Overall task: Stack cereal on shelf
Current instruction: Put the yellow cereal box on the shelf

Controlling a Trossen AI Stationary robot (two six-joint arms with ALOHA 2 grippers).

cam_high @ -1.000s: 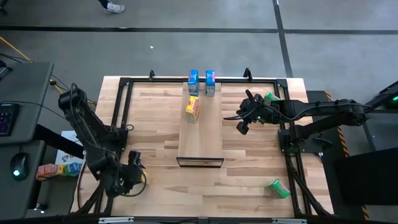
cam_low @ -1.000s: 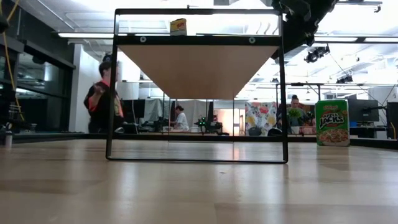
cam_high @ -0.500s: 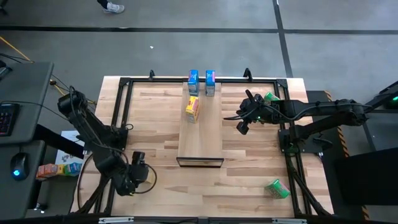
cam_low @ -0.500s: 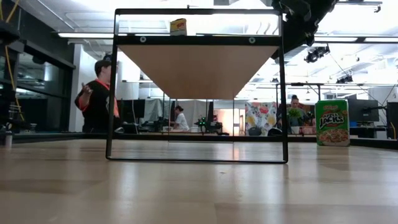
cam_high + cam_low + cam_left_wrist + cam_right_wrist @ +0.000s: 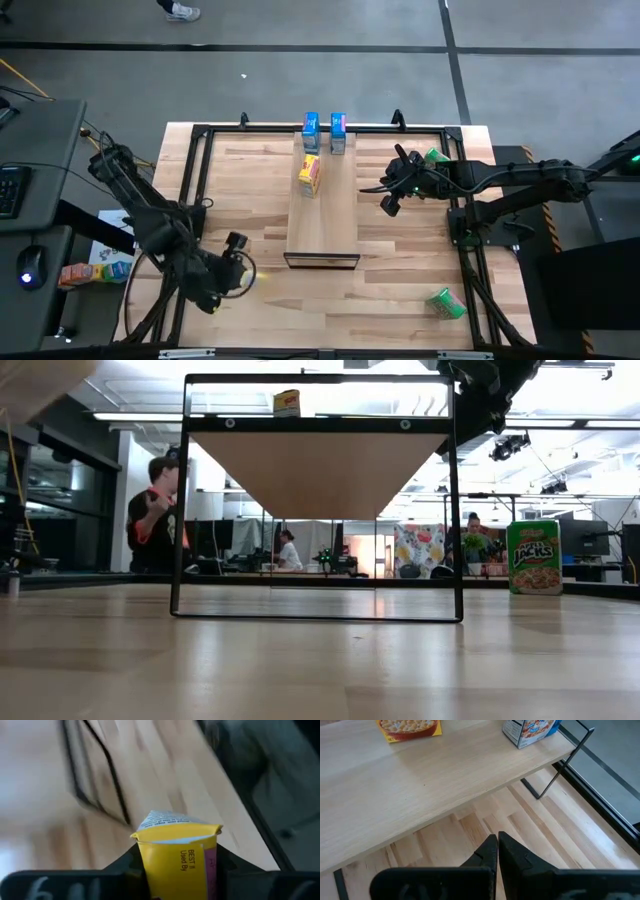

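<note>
Butcher-block worktop point(image 5: 400, 290) carries the pale shelf point(image 5: 325, 215) at centre, inside a black frame. Two blue cereal boxes point(image 5: 324, 131) stand at the shelf's far end, a yellow box point(image 5: 309, 174) just in front of them. Left claw point(image 5: 240, 272), over the near-left worktop, pinches a second yellow box point(image 5: 175, 860) (top flap crumpled). Right claw point(image 5: 388, 197), fingers pressed together, hovers right of the shelf. Green boxes: one point(image 5: 446, 303) near-right, one point(image 5: 436, 156) behind the right arm.

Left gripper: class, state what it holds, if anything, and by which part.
The left gripper holds a yellow cereal box, clamped by its two side faces, its crumpled end sticking out beyond the fingers.
</note>
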